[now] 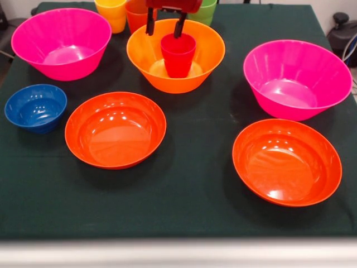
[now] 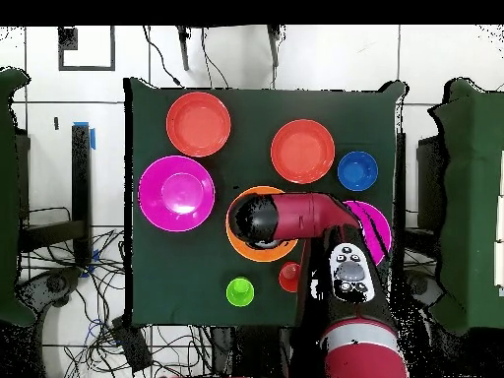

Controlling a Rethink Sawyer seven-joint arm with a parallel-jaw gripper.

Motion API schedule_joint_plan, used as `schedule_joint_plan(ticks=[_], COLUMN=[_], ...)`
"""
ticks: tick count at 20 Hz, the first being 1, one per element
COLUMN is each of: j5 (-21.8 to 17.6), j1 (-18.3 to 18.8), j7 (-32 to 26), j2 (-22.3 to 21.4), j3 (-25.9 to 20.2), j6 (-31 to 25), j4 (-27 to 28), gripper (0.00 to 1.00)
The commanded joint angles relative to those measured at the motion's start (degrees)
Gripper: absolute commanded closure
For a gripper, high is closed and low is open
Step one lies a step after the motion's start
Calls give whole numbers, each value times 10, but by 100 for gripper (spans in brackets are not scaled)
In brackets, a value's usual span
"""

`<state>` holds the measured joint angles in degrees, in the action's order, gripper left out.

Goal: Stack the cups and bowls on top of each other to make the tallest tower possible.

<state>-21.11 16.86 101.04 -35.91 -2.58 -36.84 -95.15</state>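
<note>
At the top centre, the gripper (image 1: pixel 165 28) hangs spread over the red cup (image 1: pixel 178 54), which stands in the orange bowl (image 1: pixel 207 56) as the tower's base.

Glossy plastic bowls (image 1: pixel 115 129) (cups (image 1: pixel 178 54) too) on matt cloth (image 1: pixel 189 184).

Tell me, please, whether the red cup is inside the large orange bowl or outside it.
Inside: the red cup stands upright on the floor of the orange bowl, with the open gripper just above its rim.
</note>
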Motion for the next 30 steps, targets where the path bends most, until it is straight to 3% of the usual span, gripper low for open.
schedule_joint_plan(ticks=[1,19,30], j5=[-35,-32,-28], j1=[3,12,22], j7=[-61,-92,-91], j2=[6,-7,6], j3=[-42,-68,-88], j6=[-53,-128,-110], j4=[31,115,146], gripper=[0,0,0])
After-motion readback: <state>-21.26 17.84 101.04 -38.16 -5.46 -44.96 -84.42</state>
